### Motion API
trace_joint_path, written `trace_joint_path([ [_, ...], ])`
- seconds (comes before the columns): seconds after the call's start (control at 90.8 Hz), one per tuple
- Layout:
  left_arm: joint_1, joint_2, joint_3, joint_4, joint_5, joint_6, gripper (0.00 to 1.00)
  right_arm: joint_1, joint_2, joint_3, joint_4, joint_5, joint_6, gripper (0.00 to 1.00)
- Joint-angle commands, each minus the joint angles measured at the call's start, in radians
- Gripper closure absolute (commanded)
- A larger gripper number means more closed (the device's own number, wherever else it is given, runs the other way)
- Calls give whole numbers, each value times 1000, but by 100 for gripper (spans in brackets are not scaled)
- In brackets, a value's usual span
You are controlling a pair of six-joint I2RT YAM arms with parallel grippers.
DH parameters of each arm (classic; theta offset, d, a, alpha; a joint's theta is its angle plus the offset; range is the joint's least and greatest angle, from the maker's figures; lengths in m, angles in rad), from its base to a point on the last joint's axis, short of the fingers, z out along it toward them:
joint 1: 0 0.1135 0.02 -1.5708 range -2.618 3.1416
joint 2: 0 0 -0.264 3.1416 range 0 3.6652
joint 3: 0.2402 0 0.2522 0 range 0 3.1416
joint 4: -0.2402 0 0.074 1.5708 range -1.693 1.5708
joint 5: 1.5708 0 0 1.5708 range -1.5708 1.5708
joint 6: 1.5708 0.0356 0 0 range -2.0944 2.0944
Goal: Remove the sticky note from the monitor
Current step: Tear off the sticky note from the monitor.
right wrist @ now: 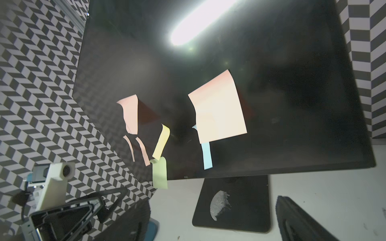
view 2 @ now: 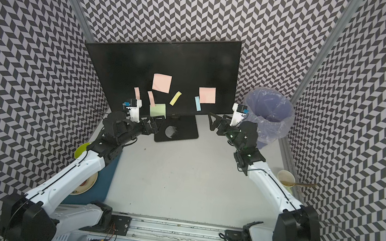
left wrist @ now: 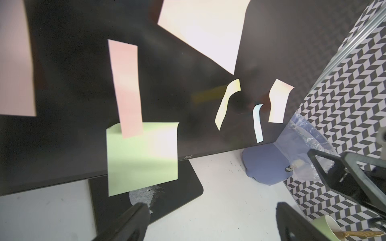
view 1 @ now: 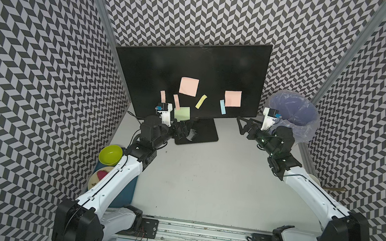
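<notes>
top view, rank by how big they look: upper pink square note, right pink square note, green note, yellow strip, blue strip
1. upper pink square note and right pink square note: alike, no ranking between them
2. green note, a little smaller
3. yellow strip and blue strip: both narrow, too alike to rank

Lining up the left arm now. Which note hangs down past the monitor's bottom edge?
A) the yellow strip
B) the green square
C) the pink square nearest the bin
B: the green square drapes over the bottom bezel of the monitor and in front of its base, while the yellow strip and the pink square nearest the bin lie wholly on the screen.
</notes>
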Motion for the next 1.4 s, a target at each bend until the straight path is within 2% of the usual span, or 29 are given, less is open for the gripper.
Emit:
trace_joint_path([
  [0.0, -7, 10, 57, 11, 61, 8, 0, 2, 66, 76, 58, -16, 79, 7],
  [0.364, -5, 32, 80, -3, 89, -2, 0, -34, 243, 184, 171, -39, 245, 25],
  [0.518, -5, 37, 83, -11, 93, 2, 0, -44, 306, 238, 197, -67, 272, 31],
  [0.914, -2, 37, 85, -36, 83, 23, 0, -46, 383, 312, 221, -111, 317, 36],
  [1.388, 5, 44, 93, -57, 82, 40, 0, -46, 373, 278, 320, -175, 367, 47],
])
